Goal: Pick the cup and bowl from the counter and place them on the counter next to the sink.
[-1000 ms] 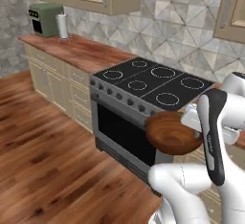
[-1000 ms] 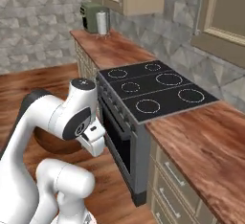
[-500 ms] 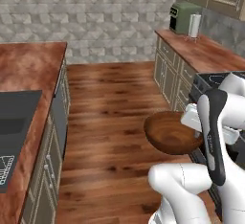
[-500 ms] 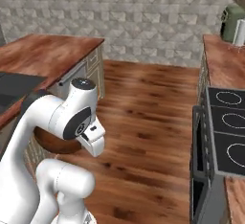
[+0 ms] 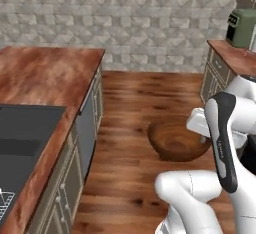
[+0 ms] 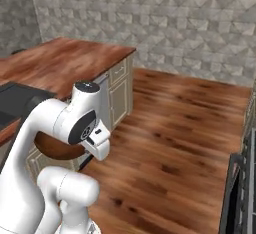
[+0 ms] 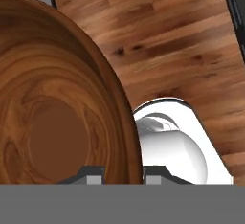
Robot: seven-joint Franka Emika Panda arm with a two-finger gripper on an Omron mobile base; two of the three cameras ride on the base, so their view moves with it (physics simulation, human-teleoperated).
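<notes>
The dark brown wooden bowl (image 5: 176,140) hangs in the air over the wood floor, held at its rim by my gripper (image 7: 123,173), which is shut on it. In the hand view the bowl (image 7: 57,122) takes up the left side, its rim pinched between the two fingertips. From the right base view the bowl (image 6: 54,148) peeks out under my arm. The reddish-brown counter (image 5: 47,75) runs along the left, with the black sink (image 5: 22,138) set into it. The same counter (image 6: 70,60) and sink (image 6: 17,100) lie to my left. The cup is out of view.
A wire rack (image 5: 6,200) sits at the sink's near corner. A green appliance (image 5: 243,28) stands on another counter (image 5: 235,58) at the far right. A dark oven front (image 6: 240,193) is at the right edge. Open wood floor (image 6: 185,128) lies ahead.
The whole picture has swung: the base has turned from the stove to the counter with the sink. The bowl stays in the gripper, held the same way.
</notes>
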